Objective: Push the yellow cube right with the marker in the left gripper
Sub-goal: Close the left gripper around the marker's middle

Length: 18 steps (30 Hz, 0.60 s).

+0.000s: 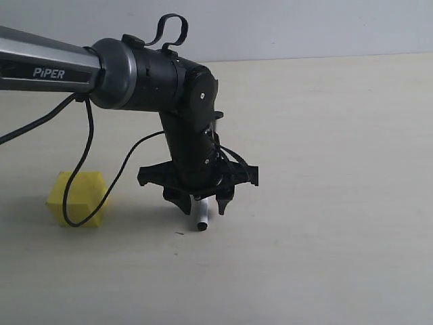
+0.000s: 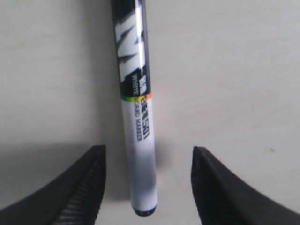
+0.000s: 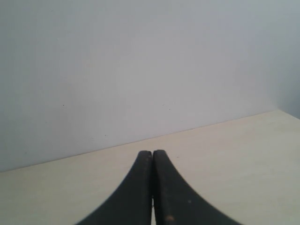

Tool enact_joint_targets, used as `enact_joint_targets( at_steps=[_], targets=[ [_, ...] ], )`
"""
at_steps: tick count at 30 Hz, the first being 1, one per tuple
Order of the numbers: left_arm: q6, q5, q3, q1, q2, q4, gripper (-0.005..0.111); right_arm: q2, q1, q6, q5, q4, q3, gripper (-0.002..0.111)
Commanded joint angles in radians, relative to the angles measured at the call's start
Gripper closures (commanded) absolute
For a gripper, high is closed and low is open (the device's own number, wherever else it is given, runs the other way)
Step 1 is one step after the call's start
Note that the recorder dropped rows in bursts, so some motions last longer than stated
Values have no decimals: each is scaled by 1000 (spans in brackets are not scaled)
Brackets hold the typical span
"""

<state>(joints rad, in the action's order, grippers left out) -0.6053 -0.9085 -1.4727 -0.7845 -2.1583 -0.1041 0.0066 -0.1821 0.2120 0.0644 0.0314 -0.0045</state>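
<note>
The marker [image 2: 137, 126], white barrel with a black lettered label, lies on the table between the fingers of my left gripper [image 2: 147, 151]. The jaws stand part open, with a gap on each side of the barrel, so nothing is gripped. In the exterior view the left gripper [image 1: 203, 203] points down at the table's middle, and the marker's white end [image 1: 201, 218] pokes out below it. The yellow cube [image 1: 76, 198] rests on the table far to the gripper's left, well apart from it. My right gripper [image 3: 152, 153] is shut on nothing, above bare table.
A black cable loop [image 1: 84, 169] hangs from the left arm in front of the cube. The beige table [image 1: 325, 203] meets a pale wall [image 1: 304, 27] at the back. The right arm does not show in the exterior view.
</note>
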Motion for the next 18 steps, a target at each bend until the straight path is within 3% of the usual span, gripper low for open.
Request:
enact_joint_targets(
  at_steps=[1, 12, 18],
  targets=[
    [-8, 6, -4, -4, 0, -7, 53, -7, -4, -1, -9, 1, 5, 108],
    [-8, 32, -4, -4, 0, -5, 54, -7, -4, -1, -9, 1, 5, 108],
    [-2, 24, -4, -4, 0, -5, 70, -7, -4, -1, -9, 1, 5, 108]
  ],
)
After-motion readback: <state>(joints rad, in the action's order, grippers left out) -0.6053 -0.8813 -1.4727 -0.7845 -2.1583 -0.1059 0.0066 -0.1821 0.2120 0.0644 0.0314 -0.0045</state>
